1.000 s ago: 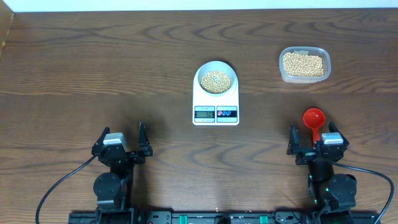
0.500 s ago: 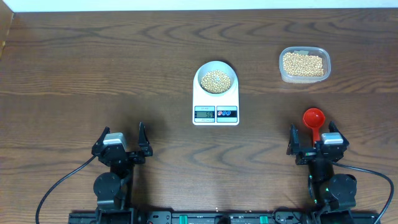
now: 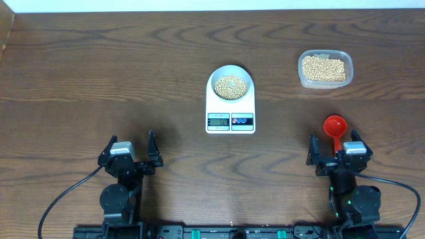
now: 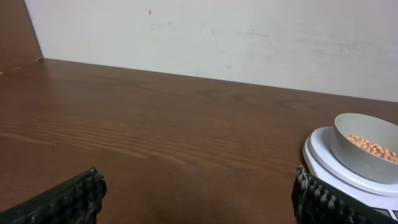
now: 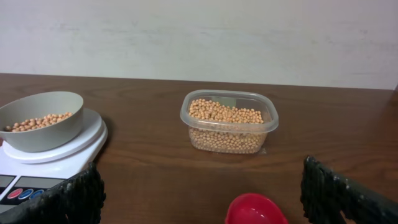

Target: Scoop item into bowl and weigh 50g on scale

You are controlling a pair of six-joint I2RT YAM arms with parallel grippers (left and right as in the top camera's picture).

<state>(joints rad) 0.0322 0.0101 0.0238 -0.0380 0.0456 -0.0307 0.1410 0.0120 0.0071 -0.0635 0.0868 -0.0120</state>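
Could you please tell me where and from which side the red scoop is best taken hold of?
Probably by its handle, from above with the open right gripper. The red scoop lies flat on the table, round head away from the robot, its narrow handle pointing back toward that gripper, so the jaws can close across it.

Dark brown wood-grain table (image 3: 99,66), its surface filling the overhead view. A plain off-white wall (image 4: 249,37), faintly scuffed, rises directly from the table's far edge. A brown upright panel (image 4: 15,31) closes the far left corner. Lighting is soft and even.
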